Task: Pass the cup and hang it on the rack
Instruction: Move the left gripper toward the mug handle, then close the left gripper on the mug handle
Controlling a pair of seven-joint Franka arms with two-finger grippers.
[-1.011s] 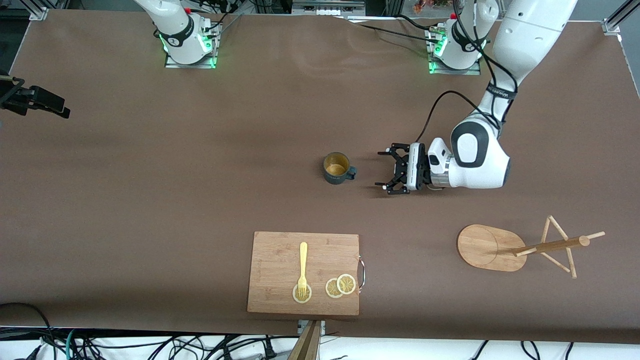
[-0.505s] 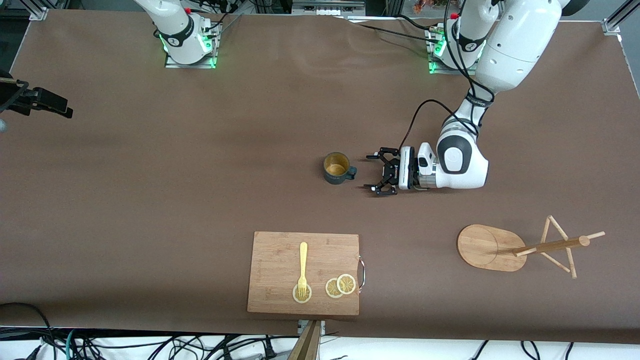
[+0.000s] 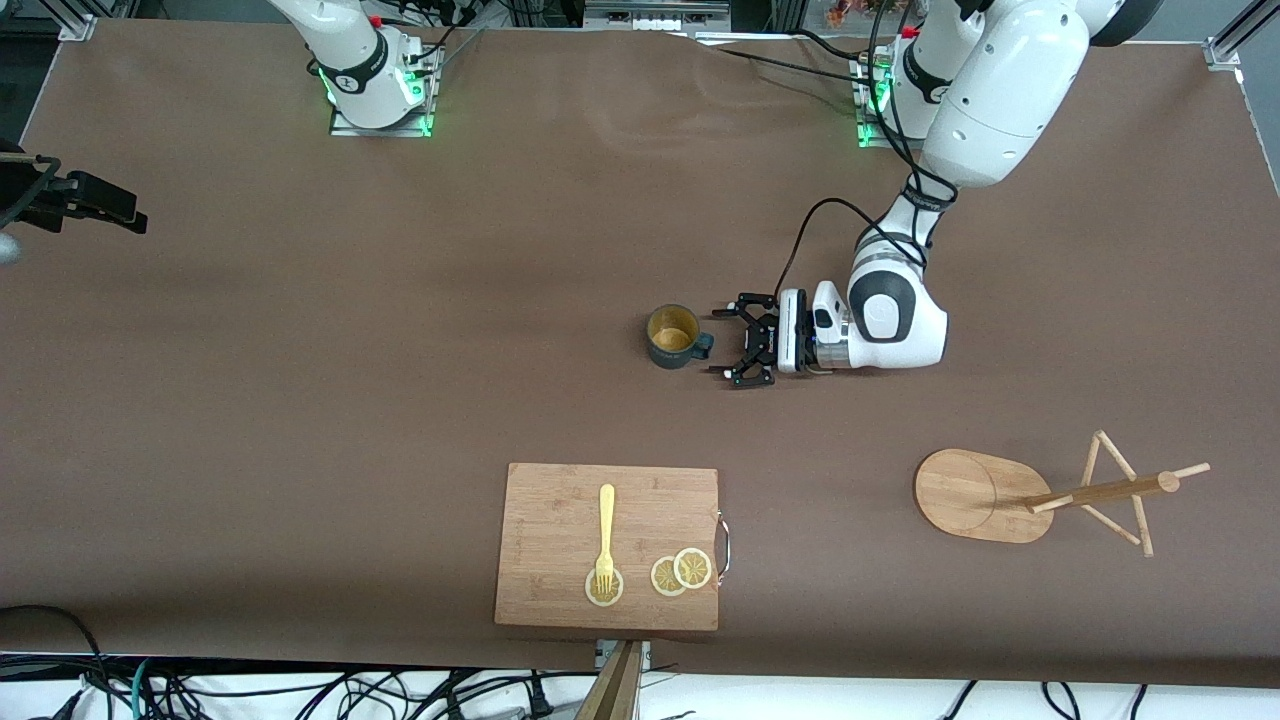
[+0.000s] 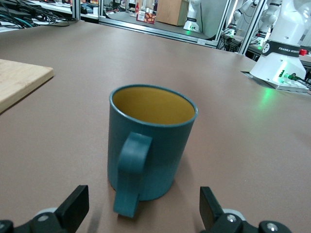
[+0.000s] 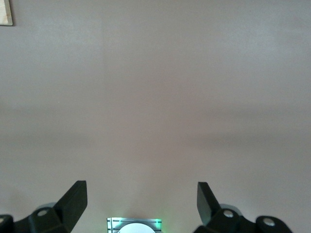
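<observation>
Since the earlier frame the left arm has swung its elbow inward and carried the left gripper (image 3: 728,341) across the table toward the cup, so that it now sits low over the cloth just beside the handle; nothing else has shifted. Largest in view is the brown table (image 3: 300,400), with both arm bases along its robot edge. Next comes the bamboo cutting board (image 3: 560,510) at the edge nearest the front camera, bearing a yellow fork (image 3: 605,530) and three lemon slices (image 3: 680,571), the fork's tines resting on one slice. The rack (image 3: 975,495) stands toward the left arm's end of the table, nearer the front camera than the cup, its oval base flat and its post with thin pegs rising from it. The cup (image 3: 673,337) stands upright on the table at mid-table, well apart from the rack, handle turned toward the left gripper. That gripper's fingers (image 4: 75,206) are spread wide on either side of the handle without touching it, holding nothing. The right gripper (image 5: 141,196) waits up near the right arm's end, over bare table, its fingers likewise spread and empty.
</observation>
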